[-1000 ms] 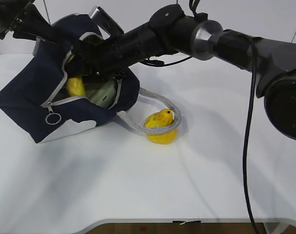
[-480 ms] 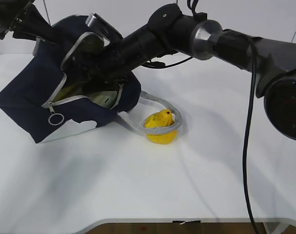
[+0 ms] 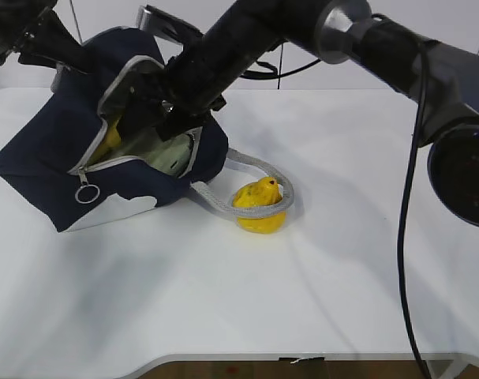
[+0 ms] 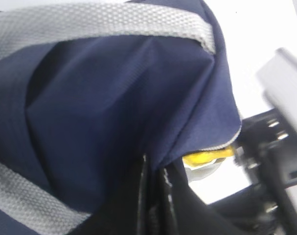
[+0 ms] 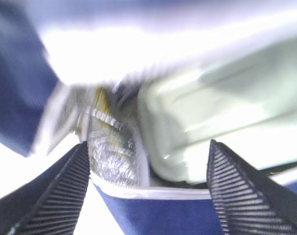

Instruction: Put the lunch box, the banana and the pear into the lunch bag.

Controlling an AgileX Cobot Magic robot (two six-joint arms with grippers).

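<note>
And there's the smooth white worktop (image 3: 318, 276), its rounded front edge showing at the bottom, with a pale plain wall (image 3: 428, 20) rising right behind the far side.

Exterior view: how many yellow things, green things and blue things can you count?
Yellow: 2, the banana inside the bag and the pear on the table.
Green: 1, the lunch box inside the bag.
Blue: 1, the lunch bag.
Total: 4
</note>
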